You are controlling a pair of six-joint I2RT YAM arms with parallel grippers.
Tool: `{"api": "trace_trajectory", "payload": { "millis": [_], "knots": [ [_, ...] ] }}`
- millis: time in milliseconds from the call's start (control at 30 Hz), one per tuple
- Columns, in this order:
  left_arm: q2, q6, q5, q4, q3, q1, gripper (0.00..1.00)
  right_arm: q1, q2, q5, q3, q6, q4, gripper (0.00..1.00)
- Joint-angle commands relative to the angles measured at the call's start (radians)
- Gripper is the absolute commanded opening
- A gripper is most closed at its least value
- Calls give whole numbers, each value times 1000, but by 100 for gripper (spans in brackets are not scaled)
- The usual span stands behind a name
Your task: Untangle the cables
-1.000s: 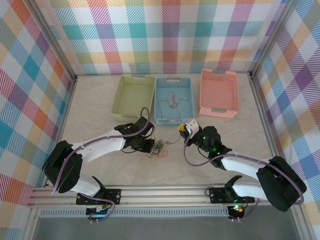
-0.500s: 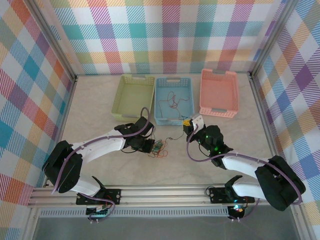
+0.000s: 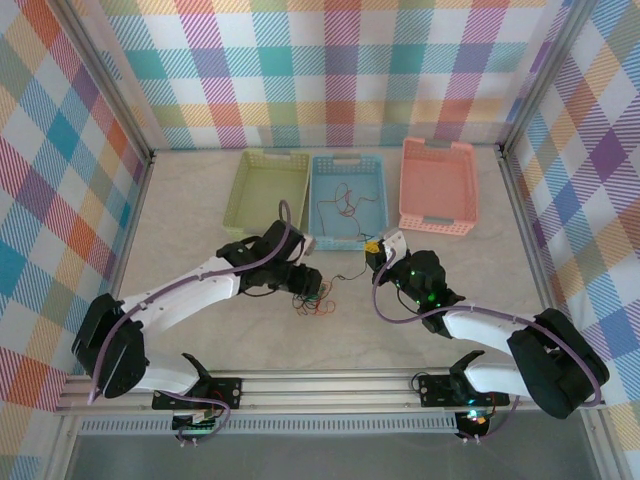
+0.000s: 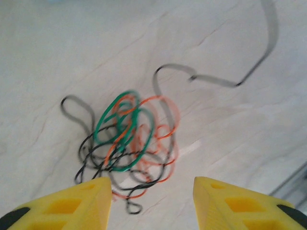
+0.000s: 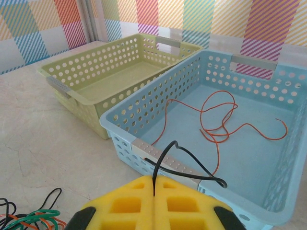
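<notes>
A tangle of thin orange-red, green and black cables (image 4: pixel 129 139) lies on the table (image 3: pixel 200 220), just below my left gripper (image 3: pixel 306 284). In the left wrist view that gripper (image 4: pixel 152 186) stands open above the tangle's near edge, with nothing between its yellow fingers (image 4: pixel 91 196). My right gripper (image 5: pixel 154 191) is shut on a black cable (image 5: pixel 192 160) that loops up in front of the blue basket (image 5: pixel 163 155). From the tangle (image 3: pixel 312 303) the black cable (image 3: pixel 345 276) runs right to the right gripper (image 3: pixel 375 252). An orange-red cable (image 5: pixel 216 120) lies loose inside the blue basket.
Three baskets stand in a row at the back: green (image 3: pixel 262 160), blue (image 3: pixel 348 162) and pink (image 3: pixel 437 148). The green basket (image 5: pixel 62 86) sits left of the blue one in the right wrist view. Plaid walls close off the table's sides.
My left gripper has opened and let go of the tangle, shifting slightly right. My right gripper, still shut on the black cable, moved a little toward the blue basket.
</notes>
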Motion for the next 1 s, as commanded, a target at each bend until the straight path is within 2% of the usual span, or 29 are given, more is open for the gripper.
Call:
{"api": "trace_trajectory", "payload": {
  "millis": [0, 100, 267, 533, 967],
  "knots": [
    [28, 15, 21, 37, 88, -21, 48, -8, 15, -15, 12, 22, 27, 0],
    [131, 44, 58, 47, 156, -31, 48, -19, 13, -16, 11, 37, 24, 0],
    [278, 111, 49, 9, 266, -45, 52, -30, 10, -24, 5, 50, 30, 0],
    [410, 151, 102, -53, 394, -48, 57, -44, 11, -38, 7, 67, 27, 0],
    [541, 237, 199, -91, 485, -59, 57, -50, 5, -37, 2, 70, 32, 0]
  ]
}}
